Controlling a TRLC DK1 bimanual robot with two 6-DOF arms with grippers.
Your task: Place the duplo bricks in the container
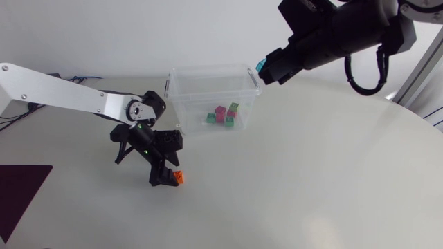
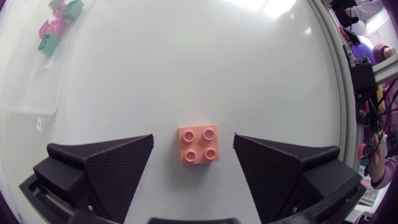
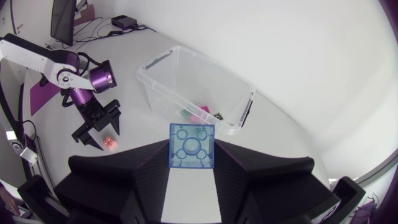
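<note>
An orange brick (image 2: 199, 144) lies flat on the white table, studs up, between the fingers of my left gripper (image 2: 193, 142), which stands open with a gap on each side. In the head view this gripper (image 1: 165, 177) points down beside the orange brick (image 1: 178, 177), in front of the container's left end. The clear container (image 1: 214, 95) holds several green and pink bricks (image 1: 223, 115). My right gripper (image 3: 192, 154) is shut on a blue brick (image 3: 192, 146) and hangs above the table, by the container's right end (image 1: 266, 68).
The right wrist view shows the container (image 3: 163, 81) ahead and below, with my left arm (image 3: 68, 73) and the orange brick (image 3: 110, 142) to one side. A dark purple mat (image 1: 21, 194) lies at the table's front left.
</note>
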